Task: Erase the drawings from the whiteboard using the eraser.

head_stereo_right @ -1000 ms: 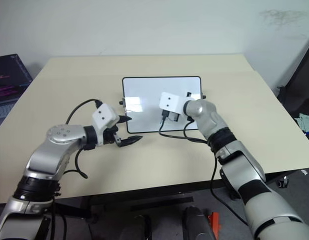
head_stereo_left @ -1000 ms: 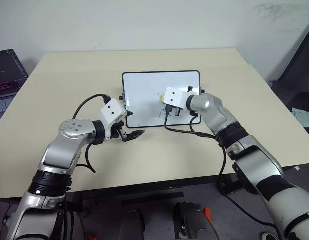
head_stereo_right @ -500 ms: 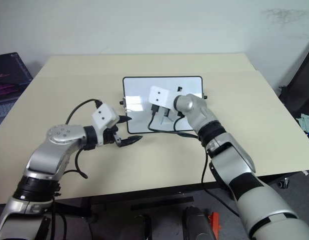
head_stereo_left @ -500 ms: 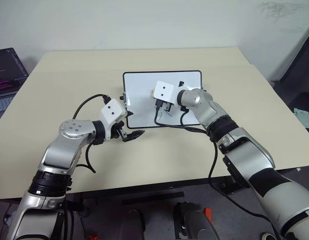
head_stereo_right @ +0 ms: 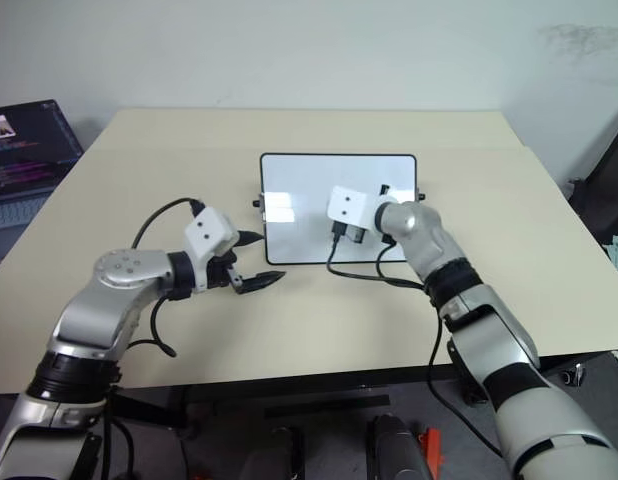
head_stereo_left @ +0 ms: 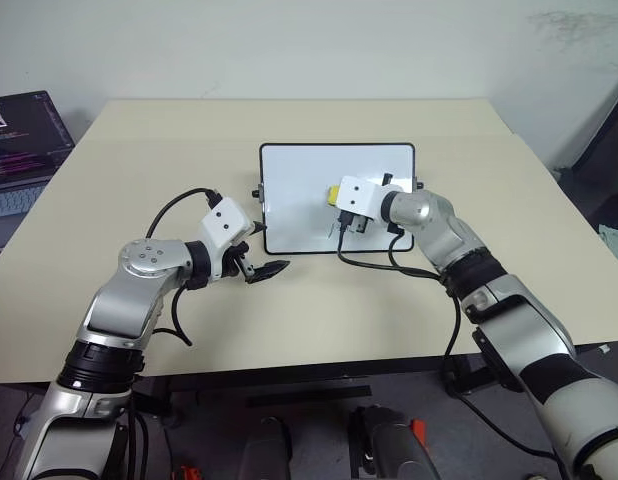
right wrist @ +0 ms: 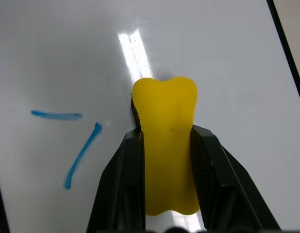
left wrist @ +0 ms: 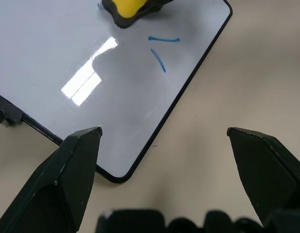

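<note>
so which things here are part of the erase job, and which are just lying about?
Part of the job:
- whiteboard
- drawings, two blue strokes left
- eraser, clamped in the right end effector

Just lying about:
- laptop at the table's far left edge
- left end effector, open over the table, beside the board

Head eyes look down; wrists near whiteboard (left wrist: pixel 67 58).

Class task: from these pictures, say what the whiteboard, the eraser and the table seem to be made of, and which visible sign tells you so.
Whiteboard: glossy white coated sheet, perhaps melamine or enamelled metal; it mirrors a bright window patch. Its thin black frame looks like plastic.
Eraser: matte yellow block, likely foam or soft plastic; rounded, pinched outline between the right gripper's fingers.
Table: pale beige smooth matte top, probably laminate; no grain shows.
</note>
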Robot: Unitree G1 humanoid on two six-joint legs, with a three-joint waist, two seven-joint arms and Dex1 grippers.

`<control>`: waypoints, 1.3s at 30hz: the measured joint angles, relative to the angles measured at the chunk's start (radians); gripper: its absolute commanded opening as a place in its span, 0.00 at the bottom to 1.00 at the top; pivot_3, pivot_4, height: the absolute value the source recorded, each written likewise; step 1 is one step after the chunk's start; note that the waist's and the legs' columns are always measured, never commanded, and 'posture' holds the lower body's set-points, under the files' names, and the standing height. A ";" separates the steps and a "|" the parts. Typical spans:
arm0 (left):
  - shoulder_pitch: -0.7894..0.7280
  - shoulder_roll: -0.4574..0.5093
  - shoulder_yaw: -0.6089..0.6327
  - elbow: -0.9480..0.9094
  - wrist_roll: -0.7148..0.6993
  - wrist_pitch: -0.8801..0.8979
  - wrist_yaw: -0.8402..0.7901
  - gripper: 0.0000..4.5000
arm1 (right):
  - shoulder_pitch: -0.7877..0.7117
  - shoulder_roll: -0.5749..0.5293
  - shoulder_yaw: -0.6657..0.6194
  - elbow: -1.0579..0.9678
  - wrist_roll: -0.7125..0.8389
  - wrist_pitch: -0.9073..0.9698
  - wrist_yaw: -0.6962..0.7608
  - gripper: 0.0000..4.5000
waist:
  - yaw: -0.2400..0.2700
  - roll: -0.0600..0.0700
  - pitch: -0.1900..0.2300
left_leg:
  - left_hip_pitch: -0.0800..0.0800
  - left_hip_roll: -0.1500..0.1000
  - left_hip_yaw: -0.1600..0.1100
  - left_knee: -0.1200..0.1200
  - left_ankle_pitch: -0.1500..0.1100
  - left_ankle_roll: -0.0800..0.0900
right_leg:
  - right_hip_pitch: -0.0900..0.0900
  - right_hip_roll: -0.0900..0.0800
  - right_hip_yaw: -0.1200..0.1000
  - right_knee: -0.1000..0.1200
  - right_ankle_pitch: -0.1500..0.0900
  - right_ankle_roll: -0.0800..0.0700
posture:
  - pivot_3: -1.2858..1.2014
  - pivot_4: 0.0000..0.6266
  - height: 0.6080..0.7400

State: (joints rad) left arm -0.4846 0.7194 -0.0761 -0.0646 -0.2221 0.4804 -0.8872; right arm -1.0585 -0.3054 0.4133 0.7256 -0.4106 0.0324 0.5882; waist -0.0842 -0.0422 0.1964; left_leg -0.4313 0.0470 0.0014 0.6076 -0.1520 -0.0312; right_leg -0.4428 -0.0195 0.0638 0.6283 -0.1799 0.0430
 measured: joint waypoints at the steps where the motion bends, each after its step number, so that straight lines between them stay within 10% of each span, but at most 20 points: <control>1: 0.000 0.000 0.000 0.000 0.000 0.000 0.000 1.00 | 0.007 -0.010 0.000 -0.007 0.000 0.001 0.002 0.21 | 0.000 0.000 0.000 | 0.000 0.000 0.000 0.000 0.000 0.000 | 0.000 0.000 0.000 0.000 0.000 0.000 | 0.52 0.24 1.00; 39: -0.003 0.000 0.000 0.000 0.002 0.009 0.000 1.00 | -0.247 0.215 0.011 0.340 -0.039 -0.085 -0.106 0.21 | -0.050 0.000 0.000 | 0.000 0.000 -0.001 -0.008 0.000 0.000 | -0.004 0.001 -0.001 0.000 0.000 -0.001 | 0.52 0.24 1.00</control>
State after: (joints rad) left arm -0.4874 0.7199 -0.0763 -0.0641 -0.2201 0.4891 -0.8869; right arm -1.3059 -0.0903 0.4242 1.0653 -0.4500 -0.0530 0.4826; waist -0.1338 -0.0420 0.1966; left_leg -0.4314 0.0470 -0.0001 0.5993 -0.1520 -0.0312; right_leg -0.4473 -0.0187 0.0628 0.6285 -0.1798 0.0422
